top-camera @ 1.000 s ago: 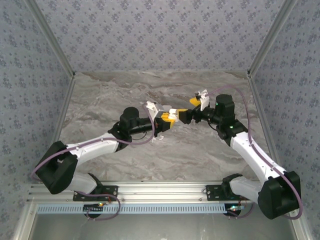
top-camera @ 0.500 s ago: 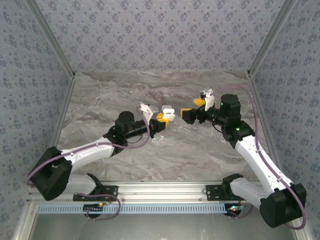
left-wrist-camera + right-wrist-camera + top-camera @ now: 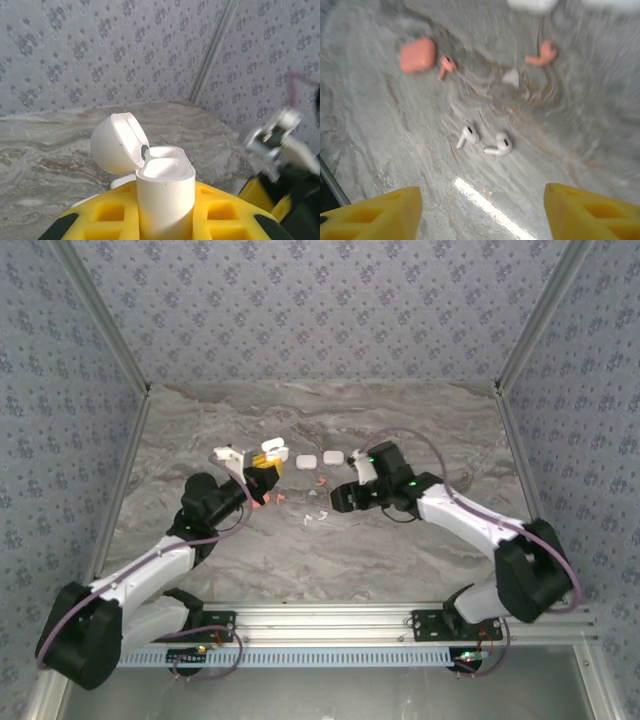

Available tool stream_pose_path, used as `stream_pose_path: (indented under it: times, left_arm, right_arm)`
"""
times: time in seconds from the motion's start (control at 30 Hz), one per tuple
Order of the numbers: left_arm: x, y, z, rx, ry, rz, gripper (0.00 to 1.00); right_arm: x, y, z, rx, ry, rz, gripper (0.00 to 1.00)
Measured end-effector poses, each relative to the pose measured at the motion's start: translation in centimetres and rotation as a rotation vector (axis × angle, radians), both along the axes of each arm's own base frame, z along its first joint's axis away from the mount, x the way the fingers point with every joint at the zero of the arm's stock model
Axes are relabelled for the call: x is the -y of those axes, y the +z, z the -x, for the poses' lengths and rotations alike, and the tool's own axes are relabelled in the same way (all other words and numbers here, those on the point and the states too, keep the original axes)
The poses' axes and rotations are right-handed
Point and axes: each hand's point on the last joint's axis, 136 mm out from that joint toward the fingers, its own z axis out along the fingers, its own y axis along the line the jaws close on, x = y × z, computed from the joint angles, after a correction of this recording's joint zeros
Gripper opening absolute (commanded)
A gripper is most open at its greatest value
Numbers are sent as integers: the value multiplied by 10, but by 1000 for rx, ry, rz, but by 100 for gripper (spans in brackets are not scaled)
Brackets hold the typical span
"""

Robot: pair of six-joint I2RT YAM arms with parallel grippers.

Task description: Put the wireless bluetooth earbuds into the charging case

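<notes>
A grey-veined marble table (image 3: 420,560) is shown from above, with the left arm (image 3: 150,570) and the right arm (image 3: 470,525) reaching inward over it. The left gripper (image 3: 263,476) is placed left of centre and is clamped on a white charging case (image 3: 165,192), which is gripped upright between the yellow fingers with its lid (image 3: 117,145) hinged back and open. The right gripper (image 3: 482,215) is poised over the table's middle, its jaws parted and nothing between them. Two closed white cases (image 3: 306,459) are seen side by side on the marble beyond the grippers, and a salmon case (image 3: 417,55) lies toward the left arm's side. Two white earbuds (image 3: 470,136) lie just beside each other on the marble, directly ahead of the right gripper's spread fingers. Two orange-red earbuds (image 3: 445,66) lie farther out, one just beside the salmon case and the other well apart from it, near the white cases.
</notes>
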Motion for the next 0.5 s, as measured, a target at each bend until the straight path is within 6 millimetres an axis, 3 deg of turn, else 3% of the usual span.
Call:
stream_pose_path:
  times: [0.1, 0.23, 0.5]
  left_arm:
    - [-6, 10, 5, 24, 19, 3, 0]
    - [-11, 9, 9, 24, 34, -9, 0]
    - [-17, -2, 10, -6, 57, -41, 0]
  right_arm:
    - [-15, -32, 5, -91, -13, 56, 56]
    - [-28, -57, 5, -159, -35, 99, 51]
    - [-45, -71, -14, -172, -80, 141, 48]
